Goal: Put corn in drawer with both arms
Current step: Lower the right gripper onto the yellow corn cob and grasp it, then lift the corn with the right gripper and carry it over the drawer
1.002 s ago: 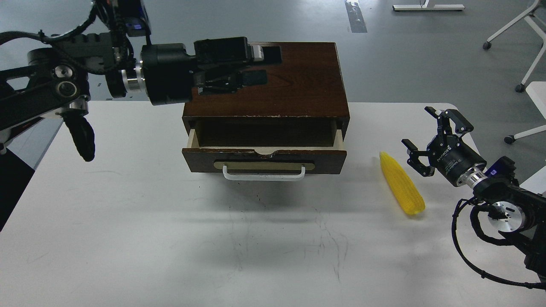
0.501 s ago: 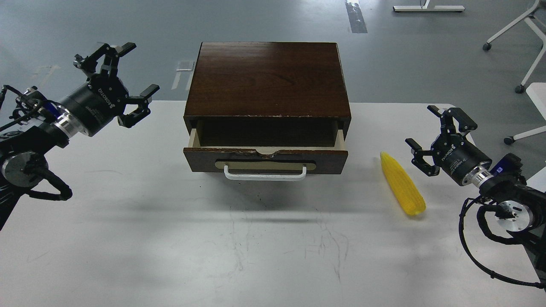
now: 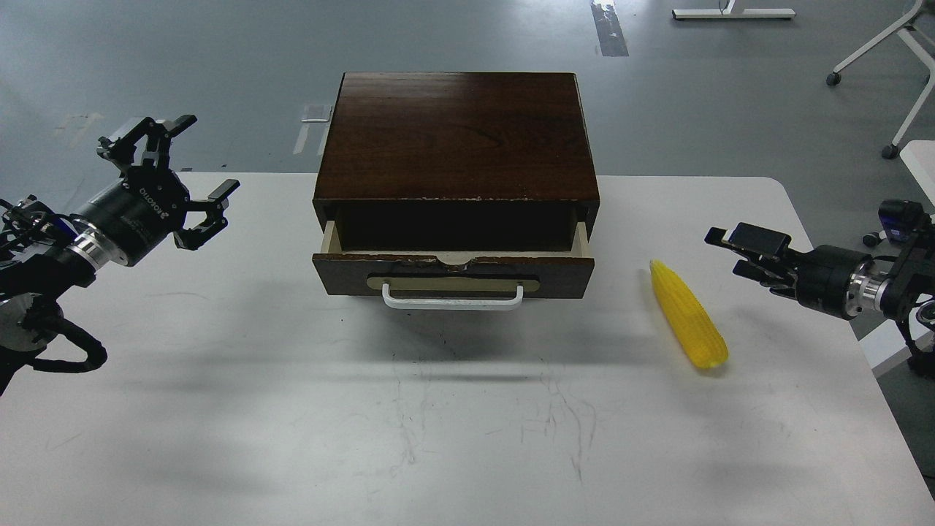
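The yellow corn (image 3: 688,315) lies on the white table (image 3: 438,424), right of the dark wooden box (image 3: 456,131), with its pointed end toward the back. The drawer (image 3: 453,272) with its white bar handle (image 3: 453,299) is pulled partly out, and its inside looks dark and empty. My left gripper (image 3: 172,161) is open and empty, left of the box over the table's back left part. My right gripper (image 3: 738,254) is seen side-on with its fingers apart. It is empty, a short way right of the corn and not touching it.
The table's right edge runs close behind my right arm (image 3: 869,288). Office chair legs (image 3: 902,80) and a white stand base (image 3: 733,12) are on the grey floor behind. The box takes up the middle back of the table.
My left arm has swung off the top of the box and down to the left. My right gripper has turned side-on and drawn back to the right. The corn and the drawer have not moved.
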Controlling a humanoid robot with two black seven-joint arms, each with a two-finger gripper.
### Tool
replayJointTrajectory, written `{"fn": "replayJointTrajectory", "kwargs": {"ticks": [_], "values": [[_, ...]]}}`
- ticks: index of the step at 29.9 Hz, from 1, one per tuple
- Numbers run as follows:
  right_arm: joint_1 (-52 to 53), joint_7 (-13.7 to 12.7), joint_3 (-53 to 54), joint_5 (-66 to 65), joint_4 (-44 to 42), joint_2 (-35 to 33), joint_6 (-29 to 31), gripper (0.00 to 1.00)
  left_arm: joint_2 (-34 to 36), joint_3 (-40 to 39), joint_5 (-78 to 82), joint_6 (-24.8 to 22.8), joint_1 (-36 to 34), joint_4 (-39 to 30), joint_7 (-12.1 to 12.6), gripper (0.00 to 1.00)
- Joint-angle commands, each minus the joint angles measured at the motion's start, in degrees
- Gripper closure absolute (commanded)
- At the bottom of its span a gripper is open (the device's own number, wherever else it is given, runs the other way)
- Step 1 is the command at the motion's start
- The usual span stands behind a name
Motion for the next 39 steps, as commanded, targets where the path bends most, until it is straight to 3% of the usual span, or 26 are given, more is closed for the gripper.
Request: {"fn": "replayJointTrajectory", "kwargs": {"ticks": [1,11,19,21,23,24,26,29,31,39], "values": [[2.18,0.0,-5.13,-8.45,0.44,-0.07,-4.6,0.0,-0.13,0.0,0.22,0.01,0.01,-0.18,0.0,0.02],[9.65,0.0,-22.53,-12.5,0.35,3.01,-9.44,0.0,-1.0,0.0,0.39,0.01,0.01,-0.7,0.0,0.02],[9.83,0.0,-27.37,-13.47,0.35,4.94,-11.46,0.04,-1.18,-0.09,0.39,0.01,0.01,-0.7,0.0,0.02],[9.74,0.0,-28.08,-13.47,0.26,5.56,-12.51,0.12,-1.27,-0.09,0.39,0.01,0.01,-0.7,0.0,0.02],[9.74,0.0,-28.96,-13.47,0.26,5.56,-13.74,0.36,-1.18,-0.18,0.39,0.01,0.01,-0.7,0.0,0.02],[9.74,0.0,-29.39,-13.47,0.35,5.56,-14.18,0.6,-1.18,-0.44,0.39,0.01,0.01,-0.7,0.0,0.02],[9.83,0.0,-29.57,-13.47,0.35,5.56,-14.36,0.79,-1.18,-0.71,0.39,0.01,0.01,-0.7,0.0,0.02],[10.09,0.0,-29.66,-13.47,0.52,5.21,-14.45,0.86,-1.18,-0.79,0.48,0.01,0.01,-0.7,0.0,0.02],[10.27,0.0,-29.75,-13.56,0.7,4.95,-14.45,1.0,-1.18,-0.79,0.48,0.01,0.01,-0.7,0.0,0.02],[20.8,0.0,-29.75,-13.56,7.37,0.12,-14.36,1.0,-1.0,-0.88,0.48,0.01,-0.17,-0.79,0.0,0.02]]}}
